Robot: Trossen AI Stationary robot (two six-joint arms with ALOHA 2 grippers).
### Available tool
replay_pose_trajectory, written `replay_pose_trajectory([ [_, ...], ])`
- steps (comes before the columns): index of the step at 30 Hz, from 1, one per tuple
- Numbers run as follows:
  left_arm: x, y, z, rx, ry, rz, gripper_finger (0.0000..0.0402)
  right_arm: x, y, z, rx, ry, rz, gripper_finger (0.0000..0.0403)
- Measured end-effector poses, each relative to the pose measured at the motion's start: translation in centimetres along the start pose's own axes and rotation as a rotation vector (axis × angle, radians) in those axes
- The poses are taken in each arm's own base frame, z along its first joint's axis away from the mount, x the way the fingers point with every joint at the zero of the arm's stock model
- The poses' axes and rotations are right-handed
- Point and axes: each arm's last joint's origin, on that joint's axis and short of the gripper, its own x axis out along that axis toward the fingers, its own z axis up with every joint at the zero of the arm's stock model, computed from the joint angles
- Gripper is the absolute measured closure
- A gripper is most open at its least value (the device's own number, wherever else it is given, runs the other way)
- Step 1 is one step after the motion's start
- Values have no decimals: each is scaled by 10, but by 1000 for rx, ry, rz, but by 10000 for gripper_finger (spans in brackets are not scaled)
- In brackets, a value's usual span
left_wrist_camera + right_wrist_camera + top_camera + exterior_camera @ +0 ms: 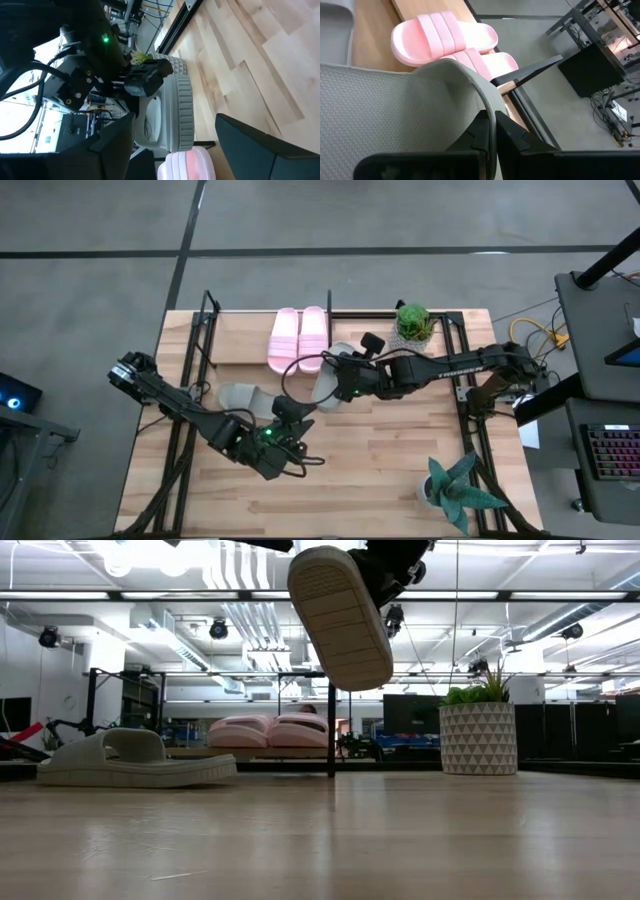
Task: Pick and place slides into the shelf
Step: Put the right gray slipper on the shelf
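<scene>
Two pale pink slides (298, 336) lie side by side, soles down, on the shelf (240, 330) at the table's far side. One grey-green slide (240, 396) rests sole-down on the wood left of centre. My right gripper (338, 377) is shut on the second grey-green slide (325, 388), holding it in the air just near of the pink pair. In the low view this slide (340, 615) hangs high with its sole facing the near side. My left gripper (297, 418) is open and hovers near of the held slide, pointing at it. My right gripper pinches the strap's edge (487, 117) of the grey-green slide, with one finger (477, 137) under the strap and the other (515, 140) outside it. It comes slanting down from the table's right. The slide is lifted clear and hangs steeply tilted, its sole (345, 625) towards the near edge.
A potted plant (414, 322) stands at the shelf's right end, and a second plant (455, 492) stands near the table's near-right corner. Black metal frame rods (465, 395) run along both sides of the table. Bare wood lies right of the pink pair.
</scene>
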Motion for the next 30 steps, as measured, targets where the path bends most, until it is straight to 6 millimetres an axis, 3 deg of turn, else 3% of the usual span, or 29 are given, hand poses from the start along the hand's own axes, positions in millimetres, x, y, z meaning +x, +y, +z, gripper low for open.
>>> replay_pose_trajectory([
  [7,0,0,0,-3,1,1,143,-5,1,-6,-27,29,-27,394],
  [16,0,1,1,-18,-6,7,143,-26,4,-3,-6,-46,-72,394],
  [30,17,13,-3,-31,20,44,143,-27,6,4,-1,-91,-50,394],
])
